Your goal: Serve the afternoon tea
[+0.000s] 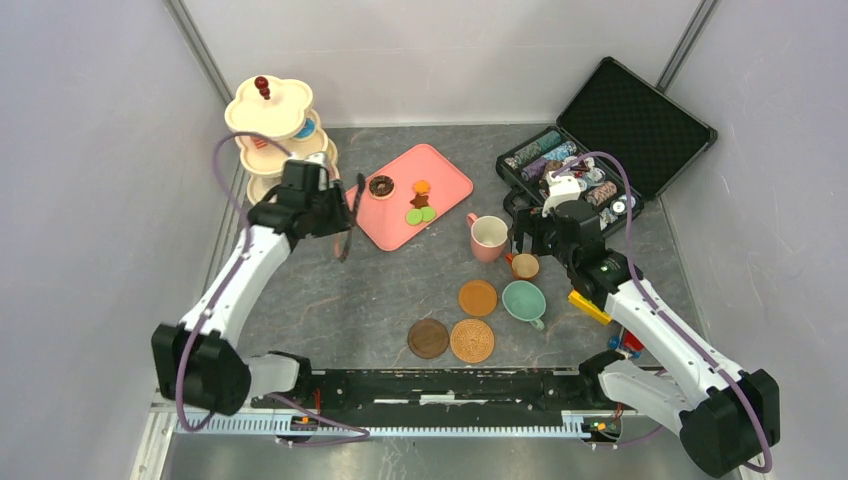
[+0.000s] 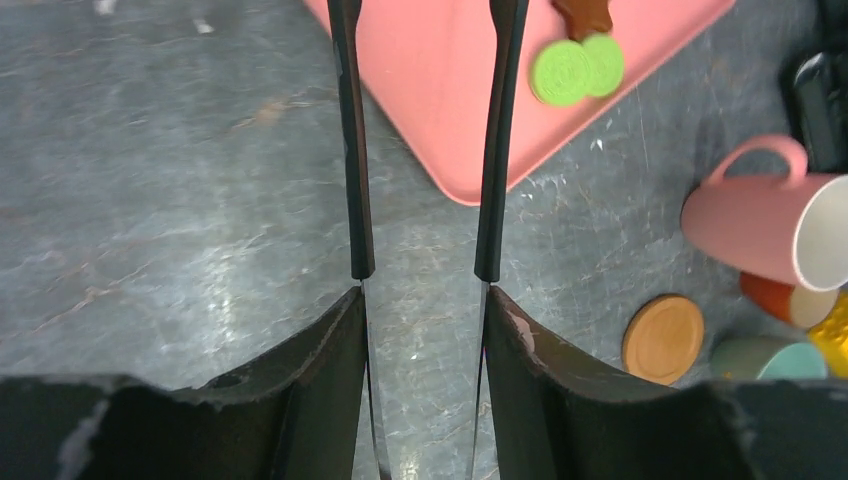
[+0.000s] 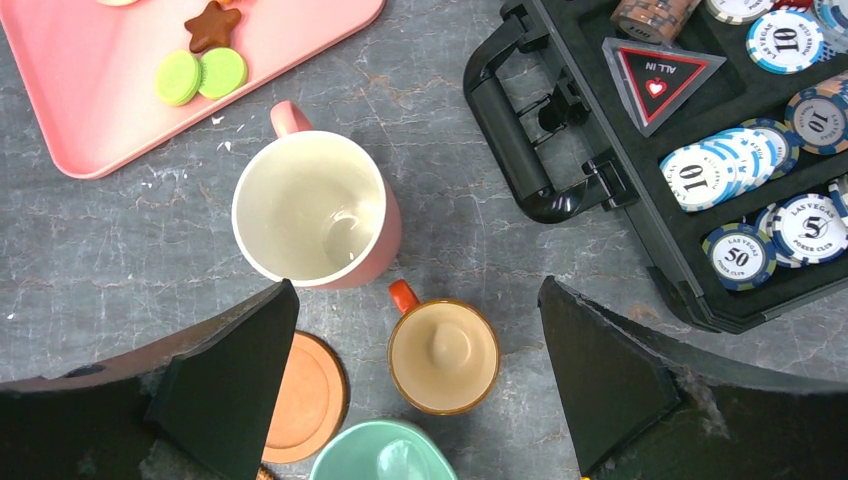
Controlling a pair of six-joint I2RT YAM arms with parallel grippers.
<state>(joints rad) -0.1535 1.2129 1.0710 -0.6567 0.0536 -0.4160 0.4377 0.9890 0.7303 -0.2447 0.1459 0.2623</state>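
My left gripper (image 2: 423, 300) is shut on black tongs (image 2: 352, 150); their two arms stand apart with nothing between, tips at the left side of the pink tray (image 2: 440, 90). The tray holds a donut (image 1: 381, 186), green pastries (image 2: 562, 72) and a brown star (image 3: 211, 26). The cream tiered stand (image 1: 270, 120) rises at the back left. Open and empty, my right gripper (image 3: 415, 300) hovers over the small brown cup (image 3: 443, 355), with the pink cup (image 3: 310, 207) and teal cup (image 3: 380, 455) close by. Three coasters (image 1: 477, 297) lie near the cups.
An open black case (image 1: 600, 140) of poker chips sits at the back right, its handle (image 3: 510, 140) close to my right fingers. A yellow block (image 1: 590, 307) lies under the right arm. Grey walls enclose the table.
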